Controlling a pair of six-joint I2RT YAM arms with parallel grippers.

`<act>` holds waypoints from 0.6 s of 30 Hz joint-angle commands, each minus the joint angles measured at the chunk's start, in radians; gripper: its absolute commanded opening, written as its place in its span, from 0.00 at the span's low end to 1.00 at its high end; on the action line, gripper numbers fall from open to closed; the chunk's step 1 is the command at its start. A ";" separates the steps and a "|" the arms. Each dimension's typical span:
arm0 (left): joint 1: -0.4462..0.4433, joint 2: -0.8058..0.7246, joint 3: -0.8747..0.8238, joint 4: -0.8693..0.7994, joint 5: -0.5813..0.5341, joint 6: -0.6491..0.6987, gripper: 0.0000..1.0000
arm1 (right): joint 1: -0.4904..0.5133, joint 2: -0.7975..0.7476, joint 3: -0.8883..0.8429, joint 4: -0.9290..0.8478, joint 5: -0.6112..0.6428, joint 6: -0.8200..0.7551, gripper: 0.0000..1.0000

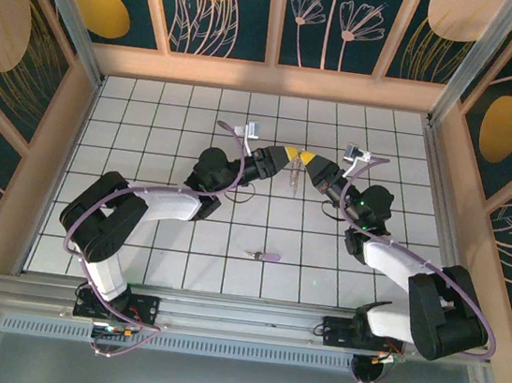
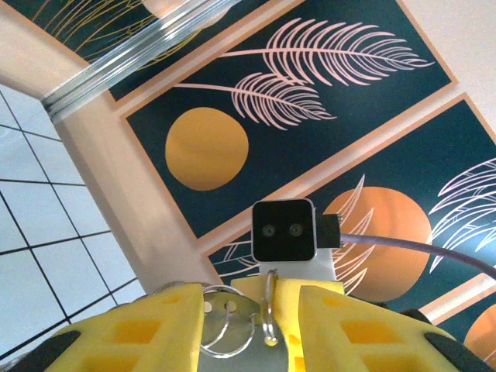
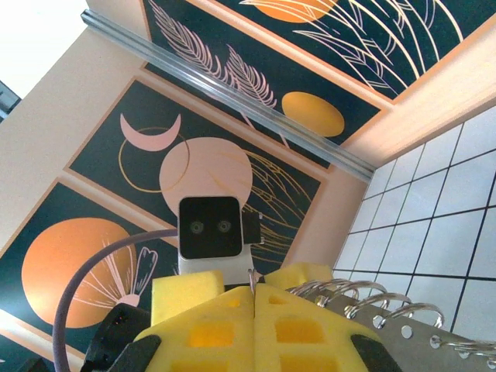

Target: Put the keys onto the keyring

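White-tiled desk [image 1: 149, 140] is lying inside walls of leaf-and-disc panels. Both arms are meeting above mid-desk.

Right tool [image 3: 254, 298] is showing its yellow pads pressed shut, with a thin metal sliver peeping from the seam. The keyring [image 3: 372, 306] — a metal strip carrying a row of wire loops — is running out beside those pads, so it is judged gripped there.

Left tool [image 2: 252, 306] is standing part open with loops sitting in its gap; whether it is pinching them cannot be told.

One key [image 1: 267, 256] is lying flat on the desk, well apart from both tools.

Judgement: the key is handling as light, rigid, thin and slippery on tile — best taken by the edges of its lilac head. The loops are looking springy; the strip is offering the firmer hold.
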State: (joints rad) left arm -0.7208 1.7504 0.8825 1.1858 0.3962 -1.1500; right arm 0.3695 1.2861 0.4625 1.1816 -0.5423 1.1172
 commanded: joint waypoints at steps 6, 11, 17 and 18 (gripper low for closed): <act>-0.014 0.013 0.031 0.048 0.021 0.000 0.35 | 0.019 0.017 0.041 0.075 0.010 -0.003 0.00; -0.016 0.008 0.032 0.034 0.018 0.011 0.32 | 0.020 0.021 0.039 0.075 0.010 -0.006 0.00; -0.016 -0.010 0.025 -0.005 0.007 0.046 0.23 | 0.021 0.018 0.037 0.063 0.010 -0.016 0.00; -0.017 -0.012 0.023 -0.013 0.005 0.053 0.22 | 0.022 0.016 0.036 0.060 0.010 -0.018 0.00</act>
State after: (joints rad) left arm -0.7280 1.7569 0.8906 1.1805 0.4065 -1.1343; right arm 0.3817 1.3064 0.4667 1.1831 -0.5415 1.1130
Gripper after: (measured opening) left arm 0.228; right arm 0.038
